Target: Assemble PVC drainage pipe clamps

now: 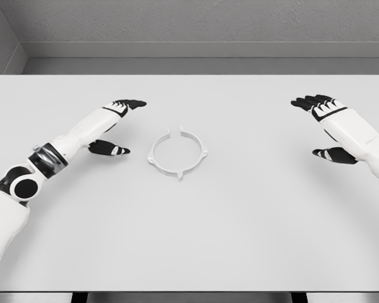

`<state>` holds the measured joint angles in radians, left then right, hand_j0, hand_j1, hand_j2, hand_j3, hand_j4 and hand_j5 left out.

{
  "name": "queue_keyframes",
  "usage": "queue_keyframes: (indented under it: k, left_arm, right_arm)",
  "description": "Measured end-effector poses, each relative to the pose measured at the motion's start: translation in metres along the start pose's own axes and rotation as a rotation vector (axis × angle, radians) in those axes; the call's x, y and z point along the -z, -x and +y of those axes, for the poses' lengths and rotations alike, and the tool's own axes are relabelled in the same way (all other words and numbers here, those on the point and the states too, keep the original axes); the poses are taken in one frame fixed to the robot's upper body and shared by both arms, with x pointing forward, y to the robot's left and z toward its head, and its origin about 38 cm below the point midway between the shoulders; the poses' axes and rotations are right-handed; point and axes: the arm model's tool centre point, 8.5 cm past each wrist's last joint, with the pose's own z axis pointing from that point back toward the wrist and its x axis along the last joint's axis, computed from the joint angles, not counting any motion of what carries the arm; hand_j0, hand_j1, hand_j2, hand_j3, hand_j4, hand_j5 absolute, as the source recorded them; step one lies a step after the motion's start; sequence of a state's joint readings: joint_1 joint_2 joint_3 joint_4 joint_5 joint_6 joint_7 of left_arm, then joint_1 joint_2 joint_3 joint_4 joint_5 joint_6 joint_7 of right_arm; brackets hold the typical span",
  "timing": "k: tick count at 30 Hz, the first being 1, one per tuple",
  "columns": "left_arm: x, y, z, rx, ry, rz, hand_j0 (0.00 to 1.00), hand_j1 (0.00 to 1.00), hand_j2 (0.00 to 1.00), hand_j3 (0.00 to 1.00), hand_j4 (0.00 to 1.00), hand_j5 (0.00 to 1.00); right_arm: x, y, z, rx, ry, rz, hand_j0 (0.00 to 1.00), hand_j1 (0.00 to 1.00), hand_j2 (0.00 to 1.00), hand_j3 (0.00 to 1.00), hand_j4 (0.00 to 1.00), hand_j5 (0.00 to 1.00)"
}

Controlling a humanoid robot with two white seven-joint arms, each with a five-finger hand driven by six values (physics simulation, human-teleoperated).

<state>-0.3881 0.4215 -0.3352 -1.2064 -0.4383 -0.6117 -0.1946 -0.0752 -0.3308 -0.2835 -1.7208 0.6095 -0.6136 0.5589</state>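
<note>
Now, white pipe clamp ring (pixel 178 152) lies flat on the bench (pixel 240 240), approx. centre, slightly left of mid; small tabs round its rim, gap at the far side. Left hand (pixel 117 123) sits just left of the ring, not touching it, fingers stretched out, thumb apart, holding nothing. Right hand (pixel 325 123) is well apart on the right side, fingers also extended, thumb spread, empty. Both forearms white w/ black fingers.

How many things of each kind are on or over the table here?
Clamp ring: 1
Hands: 2, left hand and right hand, both open, neither touching the ring
Total: 3, on the table
</note>
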Motion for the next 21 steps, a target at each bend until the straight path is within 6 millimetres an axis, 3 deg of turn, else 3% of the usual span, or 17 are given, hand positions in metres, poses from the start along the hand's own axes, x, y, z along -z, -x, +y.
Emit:
queue_keyframes:
  k: [7, 21]
  left_arm:
    - [0.011, -0.009, -0.011, -0.023, 0.000, -0.021, 1.00, 1.00, 1.00, 1.00, 1.00, 1.00]
    - [0.016, -0.015, -0.025, -0.038, 0.026, -0.036, 1.00, 1.00, 1.00, 1.00, 1.00, 1.00]
  right_arm:
    - [0.002, -0.001, 0.001, 0.002, -0.001, -0.005, 1.00, 1.00, 1.00, 1.00, 1.00, 1.00]
    - [0.002, -0.002, 0.001, 0.002, 0.000, -0.007, 1.00, 1.00, 1.00, 1.00, 1.00, 1.00]
